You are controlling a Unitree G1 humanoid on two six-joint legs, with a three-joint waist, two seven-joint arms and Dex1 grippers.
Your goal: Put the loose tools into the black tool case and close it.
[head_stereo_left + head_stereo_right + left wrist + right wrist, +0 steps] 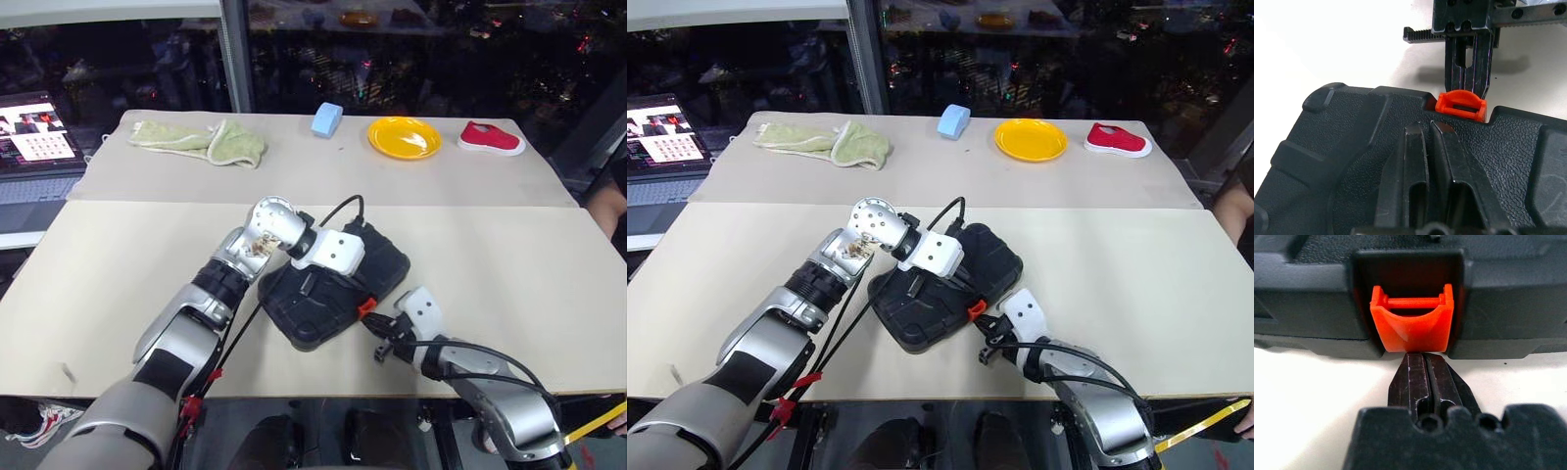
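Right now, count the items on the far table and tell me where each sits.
4: a green towel at the left, a blue sponge mid-table, a yellow plate right of it, a red shoe far right.

Our left arm reaches forward and bends inward at the wrist, so our left gripper [312, 286] points down and to the right, its two black fingers [1415, 196] pressed together. Our right arm comes in low from the right, and our right gripper [1424, 363] points forward and left, its fingers [1418, 382] pinched fully together.
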